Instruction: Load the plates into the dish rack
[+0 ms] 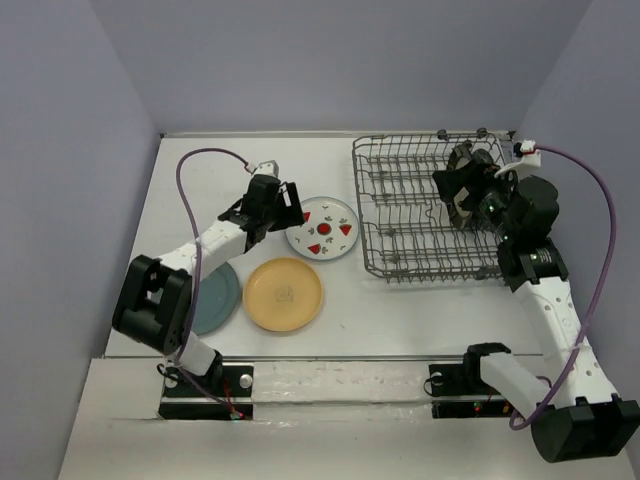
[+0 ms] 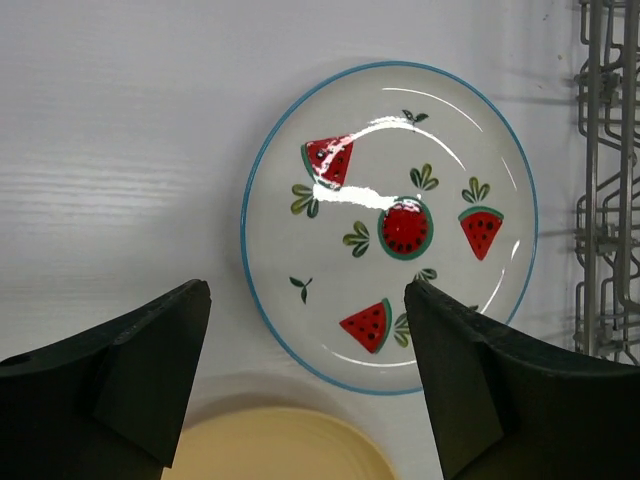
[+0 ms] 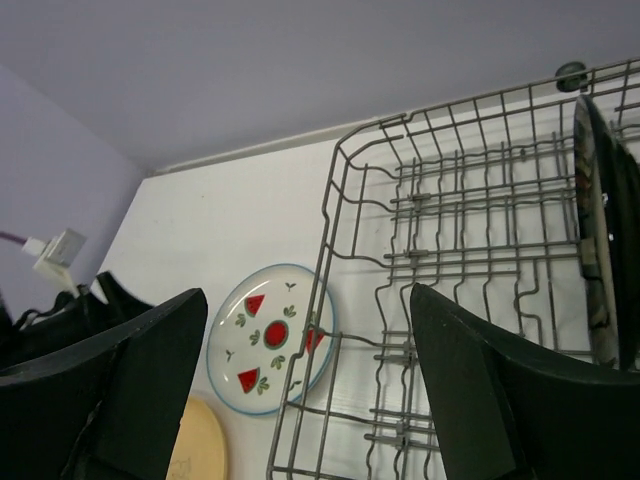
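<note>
Left tool (image 2: 308, 300) hangs released above the watermelon plate (image 2: 390, 225), flat on the desk (image 1: 200, 180) beside the dish rack (image 1: 405, 215) — poised, I judge, to take its rim. Right tool (image 3: 310, 300), released too, hovers by the rack's upright dark-rimmed plate (image 3: 600, 200).

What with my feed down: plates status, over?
Left claw open over watermelon plate. Right claw open at rack, dark plate standing inside. Nothing blocking.

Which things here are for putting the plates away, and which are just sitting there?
For the job:
- dish rack
- watermelon plate
- yellow plate
- blue plate, partly under the left arm
- dark-rimmed plate, already standing in the rack

Just there:
- purple cable on the left arm
- white table
</note>
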{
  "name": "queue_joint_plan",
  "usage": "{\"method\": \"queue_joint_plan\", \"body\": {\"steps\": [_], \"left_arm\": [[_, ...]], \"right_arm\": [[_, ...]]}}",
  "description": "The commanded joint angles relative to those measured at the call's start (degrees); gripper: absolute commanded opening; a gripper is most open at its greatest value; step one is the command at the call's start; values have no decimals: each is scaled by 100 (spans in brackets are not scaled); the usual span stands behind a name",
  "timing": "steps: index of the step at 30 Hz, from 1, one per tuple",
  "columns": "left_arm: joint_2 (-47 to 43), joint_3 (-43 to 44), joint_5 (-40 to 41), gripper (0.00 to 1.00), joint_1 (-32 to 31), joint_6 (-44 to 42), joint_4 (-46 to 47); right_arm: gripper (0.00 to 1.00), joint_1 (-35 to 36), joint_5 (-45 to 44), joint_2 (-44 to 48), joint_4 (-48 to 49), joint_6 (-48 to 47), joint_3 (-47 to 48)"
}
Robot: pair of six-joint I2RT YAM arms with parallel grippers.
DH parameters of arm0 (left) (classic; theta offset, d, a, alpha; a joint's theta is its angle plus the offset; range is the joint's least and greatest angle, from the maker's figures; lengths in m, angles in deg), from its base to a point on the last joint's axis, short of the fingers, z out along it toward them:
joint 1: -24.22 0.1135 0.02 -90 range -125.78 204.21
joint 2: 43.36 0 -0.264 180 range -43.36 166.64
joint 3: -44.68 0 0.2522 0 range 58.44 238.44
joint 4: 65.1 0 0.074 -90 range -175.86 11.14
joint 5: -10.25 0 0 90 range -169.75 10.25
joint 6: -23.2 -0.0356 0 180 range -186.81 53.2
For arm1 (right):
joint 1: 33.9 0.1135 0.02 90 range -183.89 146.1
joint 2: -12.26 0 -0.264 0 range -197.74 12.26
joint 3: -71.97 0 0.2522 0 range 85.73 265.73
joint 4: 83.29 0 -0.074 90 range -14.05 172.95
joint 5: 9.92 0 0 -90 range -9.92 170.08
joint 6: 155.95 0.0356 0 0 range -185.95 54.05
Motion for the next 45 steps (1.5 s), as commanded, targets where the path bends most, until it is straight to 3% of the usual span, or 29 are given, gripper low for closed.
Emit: {"method": "queue_joint_plan", "body": {"steps": [1,6,15,19,22,23,30,35,45], "left_arm": [[620,560,254,89,42,77,243],[1367,772,280,84,130,33,251],[1878,545,34,71,227,42,655],[2010,412,-54,43,332,120,857],[2081,324,-291,9,455,252,1042],[2089,307,-309,6,491,296,1060],[1388,-106,-274,5,772,569,1403],[386,-212,-81,6,825,543,1263],[-1055,-554,-89,5,886,604,1314]], "right_arm": [[87,63,506,204,453,247,-121],[87,63,533,397,462,238,-297],[86,63,629,380,629,291,-350],[86,63,498,389,620,203,-324],[85,63,541,371,620,229,-297],[85,63,550,362,620,230,-297],[85,63,936,143,638,256,-236],[89,116,2035,-453,664,300,27],[90,1283,1695,-1314,646,168,510]]}}
